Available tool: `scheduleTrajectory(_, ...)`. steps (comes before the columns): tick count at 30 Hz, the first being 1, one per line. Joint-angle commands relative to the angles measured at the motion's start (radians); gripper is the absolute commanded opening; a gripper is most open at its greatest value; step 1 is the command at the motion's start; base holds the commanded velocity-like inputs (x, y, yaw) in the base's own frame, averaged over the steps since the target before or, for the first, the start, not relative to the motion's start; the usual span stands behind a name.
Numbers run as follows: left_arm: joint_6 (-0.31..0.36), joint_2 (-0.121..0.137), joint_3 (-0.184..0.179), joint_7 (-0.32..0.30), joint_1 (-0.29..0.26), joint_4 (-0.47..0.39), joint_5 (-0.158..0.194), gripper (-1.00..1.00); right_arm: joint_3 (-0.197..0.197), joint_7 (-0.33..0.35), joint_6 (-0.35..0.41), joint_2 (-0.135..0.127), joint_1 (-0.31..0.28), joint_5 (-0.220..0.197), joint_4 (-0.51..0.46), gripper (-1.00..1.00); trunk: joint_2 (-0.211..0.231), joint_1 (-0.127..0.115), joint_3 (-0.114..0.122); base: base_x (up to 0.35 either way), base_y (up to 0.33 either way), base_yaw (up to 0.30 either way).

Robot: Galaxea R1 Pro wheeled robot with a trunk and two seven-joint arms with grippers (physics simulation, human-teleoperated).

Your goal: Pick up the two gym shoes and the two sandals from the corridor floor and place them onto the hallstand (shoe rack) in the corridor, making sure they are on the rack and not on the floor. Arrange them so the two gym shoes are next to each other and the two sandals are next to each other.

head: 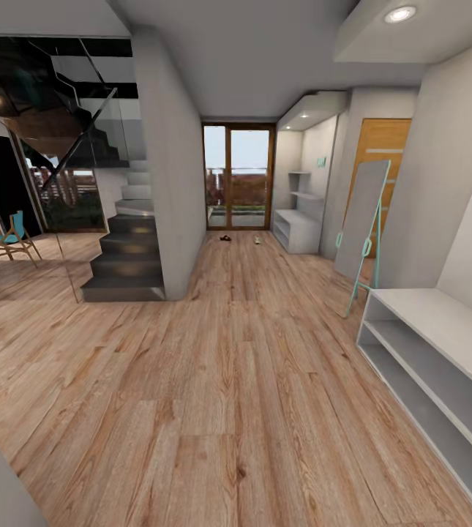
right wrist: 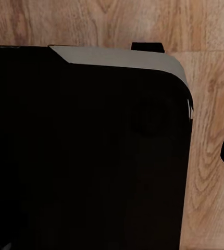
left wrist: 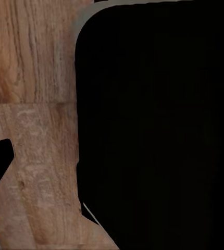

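Tool state cannot be told for either arm: in the left wrist view a large black body of the robot covers most of the picture with wood-plank floor (left wrist: 34, 130) beside it, and in the right wrist view the same sort of dark mass is seen over the planks, with only small black tips at the edges, too little to judge an opening or a hold. From the head view a long corridor is seen, laid with light brown planks (head: 214, 380). At about five o'clock, close by, a low pale grey shoe rack (head: 426, 351) with two open tiers is set against the wall, and its top and shelves are seen bare. Far down the corridor, near twelve o'clock, before the glass door (head: 238, 176), a small dark pair taken to be the sandals (head: 225, 238) lies on the floor, and just at its three o'clock a pale speck, probably a gym shoe (head: 257, 239), is made out; both are too small for detail, and the second gym shoe cannot be picked out. A second grey rack (head: 298, 228) stands beside them at about one o'clock, and a leaning mirror (head: 364, 227) with teal legs is seen between the two racks. As judged from this, nothing has yet been placed: all four shoes remain to be fetched, carried back and paired on the near rack.
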Motion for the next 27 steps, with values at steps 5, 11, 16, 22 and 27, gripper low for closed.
scheduleTrajectory(5, 0.002, 0.018, 0.0, 0.006, -0.014, -0.031, 0.0, 1.0, 0.0, -0.001, -0.021, -0.005, 0.0, 0.0, -0.018, 1.0, 0.0, 0.0, -0.001, 0.0, 0.0, 0.0)
scheduleTrajectory(11, 0.003, 0.052, 0.0, 0.008, -0.048, -0.065, -0.001, 1.0, 0.0, -0.002, -0.055, -0.029, 0.0, 0.0, -0.052, 1.0, 0.0, 0.0, -0.001, 0.0, 0.0, 0.0)
scheduleTrajectory(16, 0.001, 0.08, 0.001, 0.012, -0.077, -0.093, 0.001, 1.0, -0.003, -0.003, -0.083, -0.053, 0.0, 0.0, -0.08, 1.0, 0.0, 0.0, -0.001, 0.0, 0.0, 0.0)
scheduleTrajectory(22, -0.018, 0.089, 0.002, 0.013, -0.112, -0.128, 0.003, 1.0, -0.006, -0.003, -0.117, -0.064, 0.0, -0.001, -0.114, 1.0, 0.0, 0.0, -0.001, 0.0, 0.0, 0.0)
scheduleTrajectory(27, -0.046, 0.087, 0.002, 0.014, -0.141, -0.156, 0.004, 1.0, -0.008, -0.003, -0.145, -0.066, -0.001, -0.002, -0.142, 1.0, 0.0, 0.0, -0.001, 0.0, 0.0, 0.0)
